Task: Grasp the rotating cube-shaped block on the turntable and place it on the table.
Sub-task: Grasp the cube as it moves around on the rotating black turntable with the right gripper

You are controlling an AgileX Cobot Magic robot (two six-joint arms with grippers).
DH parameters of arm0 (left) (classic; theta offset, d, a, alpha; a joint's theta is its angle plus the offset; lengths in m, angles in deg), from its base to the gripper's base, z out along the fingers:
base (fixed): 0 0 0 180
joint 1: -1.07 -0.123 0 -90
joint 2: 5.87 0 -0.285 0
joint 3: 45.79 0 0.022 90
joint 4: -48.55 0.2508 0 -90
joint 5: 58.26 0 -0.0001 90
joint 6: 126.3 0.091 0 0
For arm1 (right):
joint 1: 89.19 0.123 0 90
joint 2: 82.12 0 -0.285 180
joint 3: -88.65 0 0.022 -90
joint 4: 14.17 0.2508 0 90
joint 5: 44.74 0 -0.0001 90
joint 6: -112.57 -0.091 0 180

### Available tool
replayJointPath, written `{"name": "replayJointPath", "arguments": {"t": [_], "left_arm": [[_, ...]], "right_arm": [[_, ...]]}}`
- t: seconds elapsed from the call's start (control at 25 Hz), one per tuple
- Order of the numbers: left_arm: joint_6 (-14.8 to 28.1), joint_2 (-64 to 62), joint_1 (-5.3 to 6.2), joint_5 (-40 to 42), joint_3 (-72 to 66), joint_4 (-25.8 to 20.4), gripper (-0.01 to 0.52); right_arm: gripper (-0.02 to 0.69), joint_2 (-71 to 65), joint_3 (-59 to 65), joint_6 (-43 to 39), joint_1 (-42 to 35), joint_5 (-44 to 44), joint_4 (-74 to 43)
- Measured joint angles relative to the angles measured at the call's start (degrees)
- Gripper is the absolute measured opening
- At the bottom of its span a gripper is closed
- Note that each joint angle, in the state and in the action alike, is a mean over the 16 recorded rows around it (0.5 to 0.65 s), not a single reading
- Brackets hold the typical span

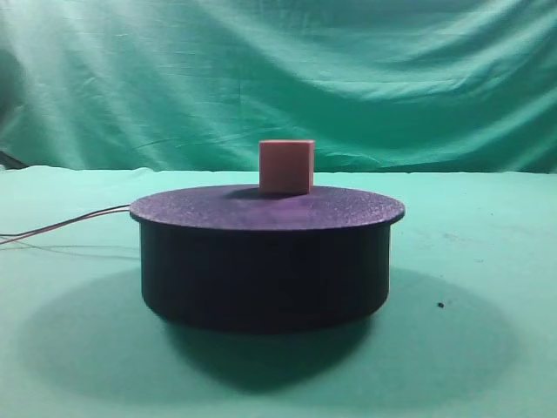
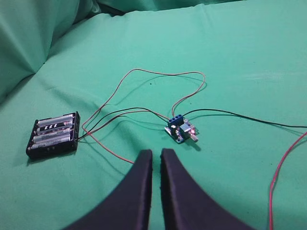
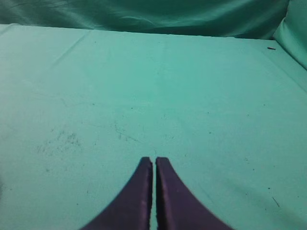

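Note:
The salmon-pink cube-shaped block [image 1: 285, 165] stands on the far middle of the black turntable [image 1: 265, 252], which rests on the green table [image 1: 487, 287]. Neither gripper shows in the exterior high view. My left gripper [image 2: 156, 154] is shut and empty above the green cloth, away from the turntable. My right gripper [image 3: 154, 161] is shut and empty above bare green cloth. The block and turntable are out of both wrist views.
Thin wires [image 1: 61, 228] trail left from the turntable. In the left wrist view a black battery holder [image 2: 53, 134], a small blue circuit board [image 2: 181, 129] and looping red and black wires [image 2: 144, 112] lie on the cloth. A green backdrop [image 1: 278, 78] hangs behind.

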Motion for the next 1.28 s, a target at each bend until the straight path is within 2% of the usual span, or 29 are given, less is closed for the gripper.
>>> {"name": "replayJointPath", "arguments": {"t": [0.48,0.84,0.96,1.12,1.28], "left_arm": [[0.0,0.0,0.0,0.0,0.0,0.0,0.0],[0.0,0.0,0.0,0.0,0.0,0.0,0.0],[0.0,0.0,0.0,0.0,0.0,0.0,0.0],[0.0,0.0,0.0,0.0,0.0,0.0,0.0],[0.0,0.0,0.0,0.0,0.0,0.0,0.0]], "right_arm": [[0.0,0.0,0.03,-0.3,0.0,-1.12,-0.13],[0.0,-0.16,-0.79,-3.82,0.0,-15.1,4.61],[0.0,-1.44,-3.27,-4.77,0.0,-17.17,6.77],[0.0,-5.81,-8.87,-6.02,0.0,-14.83,10.25],[0.0,-12.62,-15.1,-5.54,0.0,-7.5,12.08]]}}
